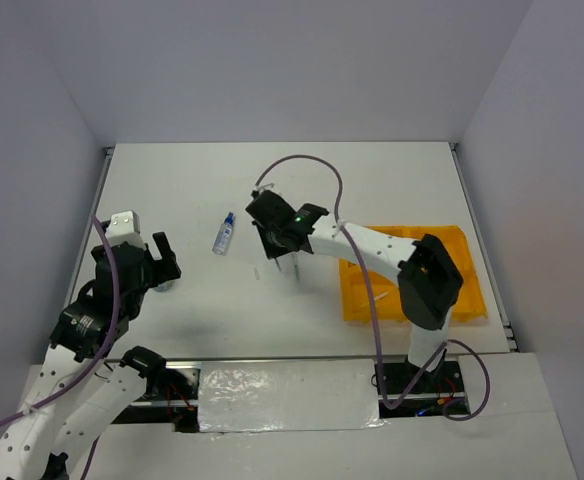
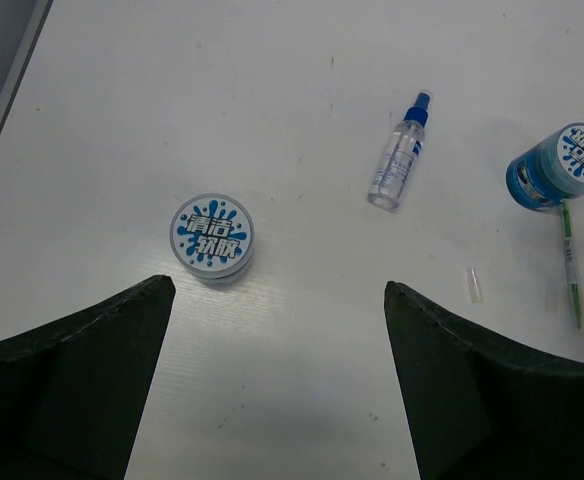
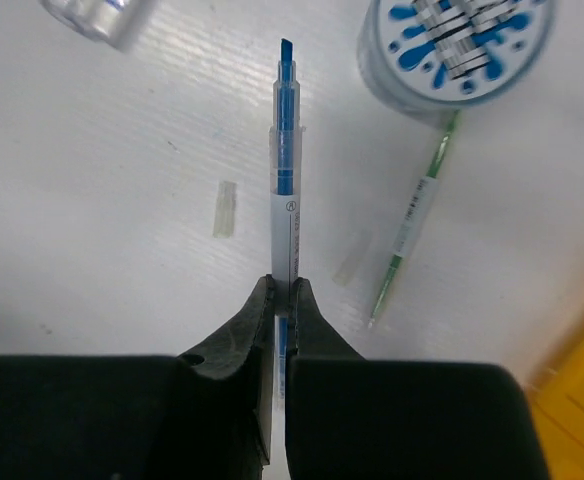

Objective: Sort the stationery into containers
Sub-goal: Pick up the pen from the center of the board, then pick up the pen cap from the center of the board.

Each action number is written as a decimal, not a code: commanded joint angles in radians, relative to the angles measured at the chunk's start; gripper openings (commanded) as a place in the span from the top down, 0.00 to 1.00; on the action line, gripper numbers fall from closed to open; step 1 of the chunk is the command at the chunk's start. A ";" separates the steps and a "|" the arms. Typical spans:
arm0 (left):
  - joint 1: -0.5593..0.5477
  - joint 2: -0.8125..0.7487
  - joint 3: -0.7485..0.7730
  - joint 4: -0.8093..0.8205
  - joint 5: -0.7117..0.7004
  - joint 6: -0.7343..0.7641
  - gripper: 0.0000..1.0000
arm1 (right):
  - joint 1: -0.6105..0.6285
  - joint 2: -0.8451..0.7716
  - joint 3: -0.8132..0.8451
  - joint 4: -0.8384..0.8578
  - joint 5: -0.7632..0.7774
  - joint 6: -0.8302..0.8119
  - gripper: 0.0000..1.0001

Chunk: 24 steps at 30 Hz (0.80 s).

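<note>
Top view, tray (image 1: pixel 464 262): you see it orange-yellow at the right of the table (image 1: pixel 172 180), partly under the right arm.
Top view, right gripper (image 1: pixel 277 245): low over the table, left of the tray, near the bottle (image 1: pixel 224 233).
Top view, left gripper (image 1: pixel 162 262): spread wide at the left, holding nothing.
Left wrist, near pot (image 2: pixel 211 237): upright just ahead of the open fingers, untouched. Judge it squat, rigid and smooth-walled, so take it across the wall at mid-height.
Left wrist, bottle: lying on its side, likely to roll. Pinch the clear body, not the blue cap.
Left wrist, far pot (image 2: pixel 557 165): at the right edge, with the green pen (image 2: pixel 570 265) lying just below it.
Right wrist, blue pen (image 3: pixel 286 190): the jaws are closed on its clear barrel, the blue tip pointing away from you.
Right wrist, handling: expect it light, stiff and slick. The long free end may pivot in so narrow a pinch, so carry it slowly.
Right wrist, green pen: flat on the table, 1 end reaching the far pot's base.
Right wrist, clear cap (image 3: pixel 224 208): loose, left of the blue pen.
Right wrist, tray: 1 corner shows at lower right.
</note>
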 commanded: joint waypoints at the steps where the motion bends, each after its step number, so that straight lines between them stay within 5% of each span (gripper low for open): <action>1: 0.011 -0.003 -0.001 0.054 0.026 0.030 0.01 | -0.003 -0.129 0.063 -0.077 0.080 0.032 1.00; 8: 0.028 0.024 0.004 0.053 0.027 0.035 0.01 | -0.003 -0.302 -0.032 -0.057 0.060 0.055 1.00; 24: 0.063 0.053 -0.002 0.062 0.043 0.039 0.01 | -0.005 -0.327 -0.043 -0.042 -0.009 0.051 1.00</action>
